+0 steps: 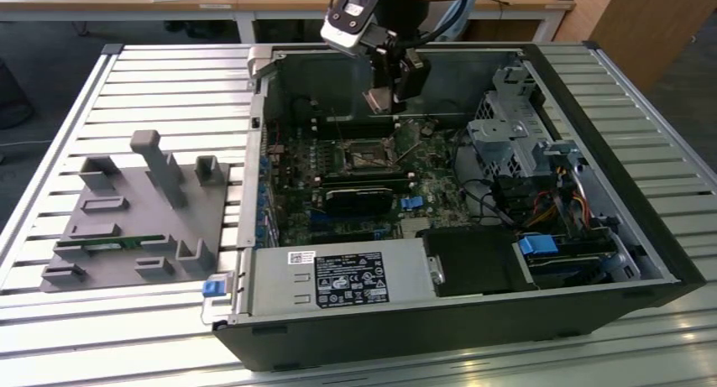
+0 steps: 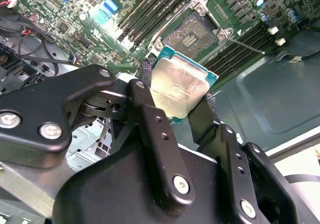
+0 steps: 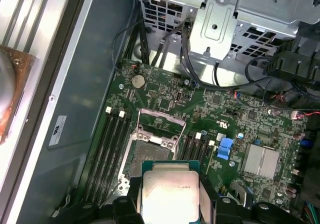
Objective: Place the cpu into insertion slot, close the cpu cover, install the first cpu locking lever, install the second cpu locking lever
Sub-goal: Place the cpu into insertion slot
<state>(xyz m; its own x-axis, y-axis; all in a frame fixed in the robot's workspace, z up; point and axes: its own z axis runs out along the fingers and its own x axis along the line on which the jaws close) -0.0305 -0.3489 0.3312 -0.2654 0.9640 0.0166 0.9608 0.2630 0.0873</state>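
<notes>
My gripper (image 1: 387, 97) hangs inside the open computer case, above the green motherboard (image 1: 336, 173). It is shut on the cpu (image 2: 180, 89), a flat square chip with a pale metal top held by its two side edges. In both wrist views the cpu (image 3: 169, 191) sits between the black fingers (image 2: 145, 74). The insertion slot (image 2: 192, 34) lies uncovered on the board below, a short way from the chip, and appears as the dark square insertion slot (image 1: 364, 156) in the exterior view. The cpu cover (image 3: 159, 124) stands flipped up at one edge of the insertion slot (image 3: 150, 151).
A grey fixture block (image 1: 134, 211) with upright holders lies on the slatted table at the exterior view's left. Inside the case are a power supply (image 1: 336, 278), a metal drive cage (image 1: 505, 143) with cables, memory slots (image 3: 112, 144) and a silver heatsink (image 3: 260, 161).
</notes>
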